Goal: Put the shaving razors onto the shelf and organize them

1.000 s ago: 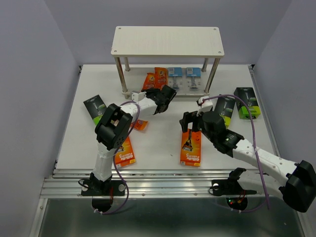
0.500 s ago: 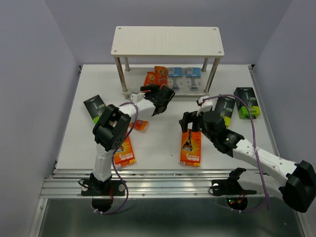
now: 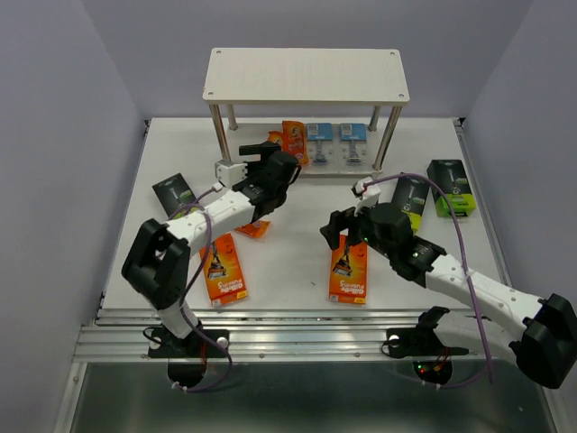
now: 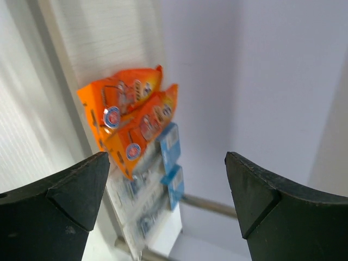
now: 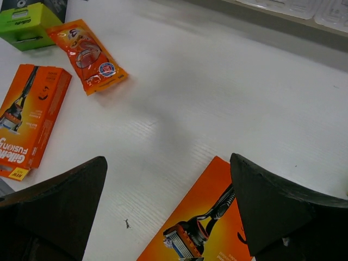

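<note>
Razor packs: four are on the shelf, the rest lie loose on the table. On the lower board, two orange foil pkts lean side by side. Two clear-blue blister packs sit just right of them, in the same row.

The left gripper is just in front of that board, pointed at the pkts. Its jaws are spread wide w/ nothing btwn them. In the wrist view the pkts sit ahead of the fingers and apart from them.

A third foil pkt lies flat on the table beside the left forearm. One flat orange box is at the near left. A second orange box is near centre.

The right gripper hangs over the far end of that second box, jaws fully apart and holding nothing. The box's corner shows below, btwn the fingertips.

Black-and-lime boxes: one at far left, two at far right, all well apart from both grippers.
</note>
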Robot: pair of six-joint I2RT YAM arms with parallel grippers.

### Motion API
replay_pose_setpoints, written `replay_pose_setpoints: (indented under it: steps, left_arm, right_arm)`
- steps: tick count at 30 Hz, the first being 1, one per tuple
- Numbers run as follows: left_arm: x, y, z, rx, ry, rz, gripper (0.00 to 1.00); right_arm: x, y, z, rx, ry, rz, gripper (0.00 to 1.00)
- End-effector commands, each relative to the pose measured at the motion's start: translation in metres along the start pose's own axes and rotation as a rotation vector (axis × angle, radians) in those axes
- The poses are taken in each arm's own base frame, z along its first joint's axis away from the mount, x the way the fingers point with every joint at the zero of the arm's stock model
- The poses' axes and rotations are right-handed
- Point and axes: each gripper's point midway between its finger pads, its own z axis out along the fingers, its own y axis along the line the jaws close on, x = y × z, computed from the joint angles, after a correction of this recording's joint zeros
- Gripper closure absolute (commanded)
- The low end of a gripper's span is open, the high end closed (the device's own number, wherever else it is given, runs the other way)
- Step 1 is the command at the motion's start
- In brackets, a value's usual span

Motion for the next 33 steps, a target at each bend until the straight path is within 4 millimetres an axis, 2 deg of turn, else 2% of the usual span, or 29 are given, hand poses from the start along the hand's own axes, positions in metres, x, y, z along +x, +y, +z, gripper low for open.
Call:
replay_pose_setpoints:
  steps: [1,3,4,5,6,7,9,10,12,13,15,16,17,18,19,21,22,23,24,26,27,28,29,30,33]
  left_arm:
    - [-0.03,-0.029,-0.04,0.08,0.073,0.121,0.01]
    - [-0.044,-0.021,-0.048,0.091,0.081,0.202,0.01]
    - [-0.059,-0.031,-0.06,0.124,0.083,0.277,0.01]
    - [-0.067,-0.03,-0.064,0.128,0.084,0.326,0.01]
    - [-0.077,-0.03,-0.069,0.131,0.087,0.36,0.01]
    - [-0.092,-0.03,-0.078,0.145,0.105,0.44,0.01]
    - [-0.106,-0.021,-0.085,0.143,0.122,0.526,0.01]
    - [-0.121,-0.015,-0.094,0.13,0.123,0.544,0.01]
    - [-0.132,-0.006,-0.098,0.129,0.143,0.581,0.01]
    - [-0.139,-0.002,-0.1,0.146,0.146,0.573,0.01]
    - [-0.141,0.0,-0.096,0.186,0.189,0.581,0.01]
    - [-0.137,-0.003,-0.091,0.244,0.213,0.568,0.01]
    - [-0.118,-0.001,-0.095,0.317,0.344,0.622,0.01]
    - [-0.122,0.004,-0.081,0.329,0.364,0.635,0.01]
    - [-0.111,0.0,-0.071,0.376,0.41,0.65,0.01]
    - [-0.086,0.002,-0.076,0.481,0.608,0.735,0.01]
    - [-0.077,0.002,-0.061,0.514,0.644,0.75,0.01]
    - [-0.066,0.004,-0.064,0.547,0.716,0.756,0.01]
    - [-0.06,-0.004,-0.062,0.596,0.734,0.786,0.02]
    - [-0.048,0.005,-0.039,0.56,0.748,0.794,0.02]
    - [-0.044,-0.005,-0.032,0.574,0.739,0.804,0.04]
    - [-0.038,0.006,-0.016,0.527,0.743,0.81,0.04]
    - [-0.034,0.006,-0.011,0.523,0.749,0.812,0.05]
    - [-0.03,-0.003,-0.006,0.537,0.746,0.81,0.07]
    - [-0.022,0.003,0.015,0.489,0.741,0.781,0.09]
  right_arm:
    - [-0.028,0.02,-0.009,-0.117,-0.089,-0.047,0.0]
    - [-0.033,0.023,-0.013,-0.136,-0.101,-0.055,0.0]
    - [-0.037,0.024,-0.017,-0.141,-0.117,-0.062,0.0]
    - [-0.039,0.024,-0.019,-0.14,-0.123,-0.066,0.0]
    - [-0.038,0.032,-0.022,-0.186,-0.115,-0.072,0.0]
    - [-0.038,0.035,-0.024,-0.208,-0.117,-0.086,0.0]
    - [-0.038,0.045,-0.025,-0.261,-0.104,-0.095,0.0]
    - [-0.038,0.048,-0.025,-0.276,-0.097,-0.101,0.0]
    - [-0.035,0.047,-0.019,-0.27,-0.066,-0.105,0.0]
    - [-0.041,0.046,-0.017,-0.256,-0.075,-0.103,0.0]
    - [-0.041,0.044,-0.01,-0.231,-0.06,-0.089,0.0]
    - [-0.044,0.042,-0.008,-0.21,-0.061,-0.078,0.0]
    - [-0.044,0.042,-0.005,-0.207,-0.053,-0.066,0.0]
    - [-0.044,0.043,-0.004,-0.209,-0.048,-0.061,0.0]
    - [-0.042,0.043,-0.003,-0.209,-0.04,-0.058,0.0]
    - [-0.038,0.043,-0.001,-0.206,-0.015,-0.057,0.0]
    - [-0.038,0.043,0.0,-0.204,-0.013,-0.059,0.0]
    - [-0.038,0.042,0.001,-0.202,-0.012,-0.063,0.0]
    - [-0.039,0.041,0.001,-0.196,-0.011,-0.065,0.0]
    - [-0.031,0.038,0.003,-0.182,0.021,-0.064,0.0]
    - [-0.03,0.038,0.004,-0.179,0.026,-0.064,0.0]
    - [-0.028,0.037,0.005,-0.176,0.032,-0.066,0.0]
    - [-0.026,0.036,0.005,-0.173,0.034,-0.066,0.0]
    - [-0.026,0.035,0.006,-0.165,0.037,-0.068,0.0]
    - [-0.022,0.031,0.008,-0.15,0.045,-0.074,0.0]
